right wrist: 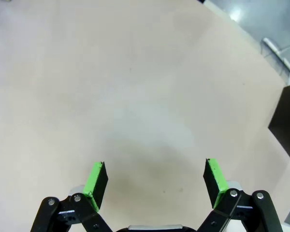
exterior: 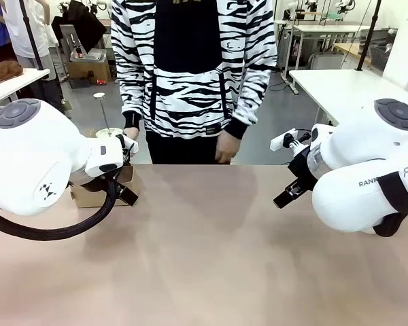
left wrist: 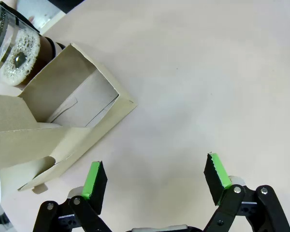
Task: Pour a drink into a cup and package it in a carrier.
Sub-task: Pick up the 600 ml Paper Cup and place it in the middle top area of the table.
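Surface of smooth pinkish-tan board [exterior: 211, 258] is the biggest thing, and most of it is bare. That leaves room in the middle for the work.

Next comes the person in a black-and-white striped top [exterior: 190, 68], who stands at the far side. One hand [exterior: 128, 141] is down by the box, maybe to help with it. The other hand [exterior: 226, 148] hangs loose.

The big white left arm [exterior: 34, 156] bends low over the left part of the surface. I think it is there to be close to the box. The big white right arm [exterior: 367, 176] waits off to the right, out of the way.

The small brown cardboard carrier [left wrist: 53, 77] sits on the surface at the far left, near the person. Its top is open, so a cup can go in from above. I can tell no cup is inside.

The clear glass jar [left wrist: 2, 34] stands just behind the carrier, touching or almost touching it. The dark brown drink [left wrist: 20, 58] is in the jar, with foam on top, so I think no pouring has begun.

The left tool [left wrist: 154, 166] hangs over bare board right beside the carrier. Its green pads are wide apart and hold nothing, ready to take something. The right tool [right wrist: 154, 166] is spread wide too, with nothing in it, over bare board.
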